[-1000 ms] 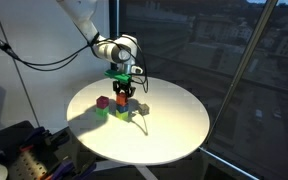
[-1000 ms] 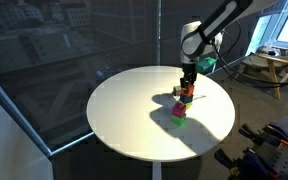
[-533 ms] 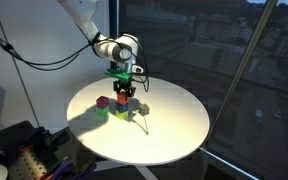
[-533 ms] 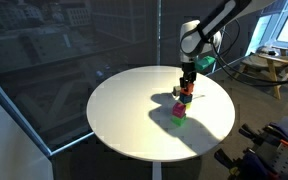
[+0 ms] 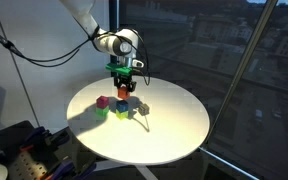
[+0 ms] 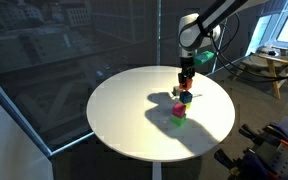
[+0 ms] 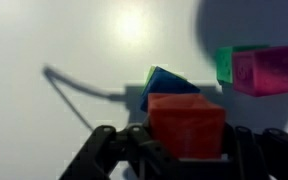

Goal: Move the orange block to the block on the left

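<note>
Gripping the orange block (image 7: 186, 124) across its sides, the gripper (image 6: 187, 85) had its jaws closed to the block's width and held it clear above the table (image 5: 169, 130). Doing the carry well probably meant keeping the block level, passing above the other blocks' tops, then lowering straight down before letting go. The wrist view showed the layout: the blue block (image 7: 164, 84) at 11 o'clock of the held one, and the green block (image 7: 224, 64) underneath the magenta block (image 7: 267, 70) at 2 o'clock. Both exterior views showed the lift height.
</note>
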Motion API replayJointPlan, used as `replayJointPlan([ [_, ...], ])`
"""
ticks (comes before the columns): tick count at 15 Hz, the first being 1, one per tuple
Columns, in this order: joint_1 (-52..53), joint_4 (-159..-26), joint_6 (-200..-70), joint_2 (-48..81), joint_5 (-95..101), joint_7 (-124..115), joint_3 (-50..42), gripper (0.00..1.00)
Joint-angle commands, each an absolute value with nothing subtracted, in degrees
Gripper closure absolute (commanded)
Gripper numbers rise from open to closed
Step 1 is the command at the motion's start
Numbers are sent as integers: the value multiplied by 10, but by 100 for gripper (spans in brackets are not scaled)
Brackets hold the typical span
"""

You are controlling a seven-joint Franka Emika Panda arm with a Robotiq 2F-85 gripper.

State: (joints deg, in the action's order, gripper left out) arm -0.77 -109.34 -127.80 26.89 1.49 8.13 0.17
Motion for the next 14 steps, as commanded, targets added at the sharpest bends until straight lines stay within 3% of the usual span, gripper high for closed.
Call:
replayJointPlan([
  [1, -5, -1094, -1246, 244, 22, 79, 4, 79],
  [14, 5, -1117, -1199, 206, 57, 163, 25, 79],
])
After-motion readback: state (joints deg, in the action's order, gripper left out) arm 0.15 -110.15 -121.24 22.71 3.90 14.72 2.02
